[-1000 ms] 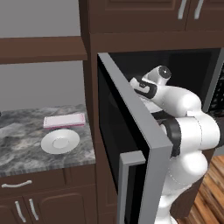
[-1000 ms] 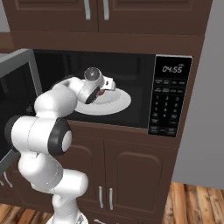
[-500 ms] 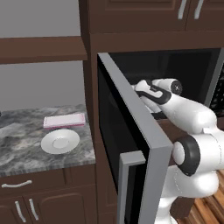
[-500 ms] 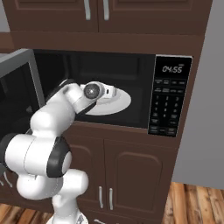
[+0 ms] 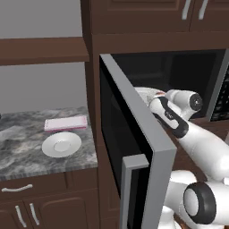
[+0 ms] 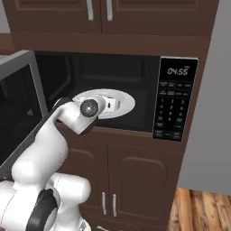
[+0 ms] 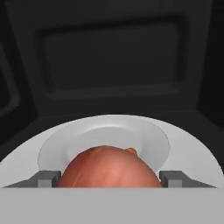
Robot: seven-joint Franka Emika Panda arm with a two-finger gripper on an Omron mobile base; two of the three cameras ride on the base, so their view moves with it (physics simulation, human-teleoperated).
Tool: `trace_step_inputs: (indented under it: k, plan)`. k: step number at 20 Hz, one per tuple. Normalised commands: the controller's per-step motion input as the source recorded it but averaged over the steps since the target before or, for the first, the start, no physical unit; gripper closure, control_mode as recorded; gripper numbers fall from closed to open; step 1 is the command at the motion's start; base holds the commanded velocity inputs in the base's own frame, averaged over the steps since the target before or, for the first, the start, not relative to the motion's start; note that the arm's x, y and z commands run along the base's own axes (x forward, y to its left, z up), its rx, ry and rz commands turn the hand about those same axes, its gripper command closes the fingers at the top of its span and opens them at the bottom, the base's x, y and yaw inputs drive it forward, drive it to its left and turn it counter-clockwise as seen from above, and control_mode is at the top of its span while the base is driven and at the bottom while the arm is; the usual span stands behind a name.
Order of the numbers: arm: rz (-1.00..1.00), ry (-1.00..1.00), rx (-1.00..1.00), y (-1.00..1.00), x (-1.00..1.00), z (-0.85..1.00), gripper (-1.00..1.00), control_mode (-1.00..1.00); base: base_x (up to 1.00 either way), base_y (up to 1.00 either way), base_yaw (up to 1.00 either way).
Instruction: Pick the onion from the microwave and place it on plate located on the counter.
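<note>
One onion point(image 7: 108, 168) | two plates point(image 5: 61, 144) | hand point(image 7: 109, 178) fingers flank onion, grip unclear

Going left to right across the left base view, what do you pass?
Plate on the counter → open microwave door → robot arm reaching into the microwave → keypad panel at the right edge.

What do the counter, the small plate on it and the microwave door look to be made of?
The counter looks like polished stone: grey marbled veining. The plate seems glazed ceramic or plastic: plain white, smooth, shallow raised rim. The microwave door appears to be dark glass in a matte grey frame, metal or plastic; the render leaves that open.
</note>
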Motion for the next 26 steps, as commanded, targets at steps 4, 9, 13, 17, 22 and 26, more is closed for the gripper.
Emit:
trace_step_inputs:
  k: [4, 9, 13, 17, 22, 26]
  plan:
    - [-0.05, 0.21, 0.00, 0.00, -0.63, 0.88, 1.00, -1.00, 0.00, 0.00, 0.00]
    - [-0.02, 0.22, 0.00, -0.01, -0.57, 0.77, 1.00, -1.00, 0.00, 0.00, 0.00]
    - [0.00, 0.10, 0.00, -0.06, -0.90, -0.05, 1.00, -1.00, 0.00, 0.00, 0.00]
    - [0.01, -0.02, 0.00, 0.01, -0.97, -0.24, 1.00, -1.00, 0.00, 0.00, 0.00]
    - [0.00, 0.00, -0.01, 0.24, -0.76, 0.07, 1.00, -1.00, 0.00, 0.00, 0.00]
    - [0.00, 0.04, -0.07, 0.19, -0.64, 0.21, 1.00, -1.00, 0.00, 0.00, 0.00]
